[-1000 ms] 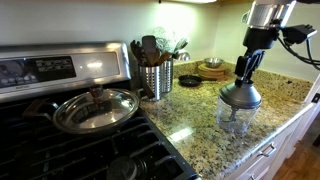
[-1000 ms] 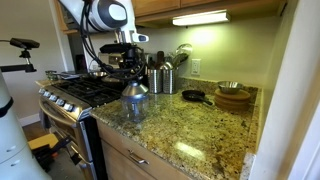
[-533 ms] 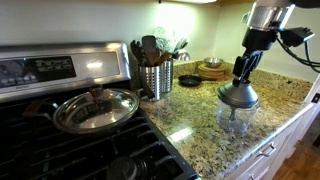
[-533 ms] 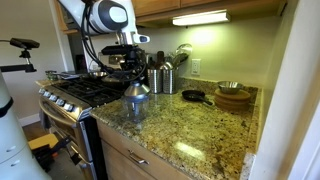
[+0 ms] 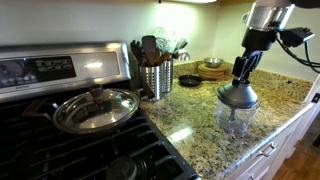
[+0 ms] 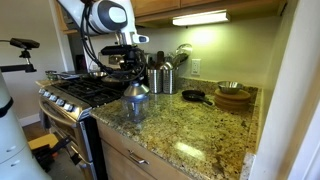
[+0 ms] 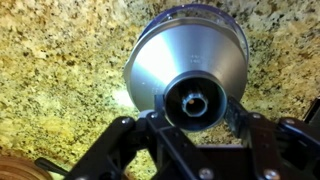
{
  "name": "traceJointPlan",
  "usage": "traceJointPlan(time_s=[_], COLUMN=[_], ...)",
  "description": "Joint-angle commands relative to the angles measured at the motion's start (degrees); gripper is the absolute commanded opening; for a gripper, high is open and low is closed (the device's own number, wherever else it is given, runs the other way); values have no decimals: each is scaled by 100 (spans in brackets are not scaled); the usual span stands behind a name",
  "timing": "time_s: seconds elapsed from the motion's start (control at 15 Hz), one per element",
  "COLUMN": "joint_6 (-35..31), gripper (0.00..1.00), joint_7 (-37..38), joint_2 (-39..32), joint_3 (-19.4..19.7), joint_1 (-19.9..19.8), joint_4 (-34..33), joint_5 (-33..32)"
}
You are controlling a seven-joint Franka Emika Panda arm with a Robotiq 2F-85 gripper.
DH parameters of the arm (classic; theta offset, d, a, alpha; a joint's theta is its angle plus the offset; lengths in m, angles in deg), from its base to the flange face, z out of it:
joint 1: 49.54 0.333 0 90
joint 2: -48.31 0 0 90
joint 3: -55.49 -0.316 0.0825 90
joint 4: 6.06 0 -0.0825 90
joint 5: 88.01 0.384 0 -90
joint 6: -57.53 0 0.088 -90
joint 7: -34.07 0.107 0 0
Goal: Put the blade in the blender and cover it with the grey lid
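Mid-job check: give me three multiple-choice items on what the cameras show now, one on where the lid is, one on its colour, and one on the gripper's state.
1. Where is the lid?
A. on the stove
B. in the canister
C. on the blender

2. What colour is the lid?
A. grey
B. red
C. white

3. What is the gripper doing?
A. hanging open over the stove
B. closed on the lid's knob
C. holding the canister

Answers:
1 C: both exterior views show the lid capping the clear blender on the counter.
2 A: the dome looks grey in the wrist view.
3 B: in the wrist view the gripper sits against both sides of the knob.
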Motion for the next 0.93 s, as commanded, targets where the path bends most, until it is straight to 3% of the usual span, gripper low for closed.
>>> traceJointPlan(time_s=[0.0,0.87], joint_6=[-7,154], gripper=[35,35], joint_7=[267,244], joint_2=[253,346], joint_3=[-64,-79], joint_1=[14,130], joint_4=[243,337], joint_5=[-126,111])
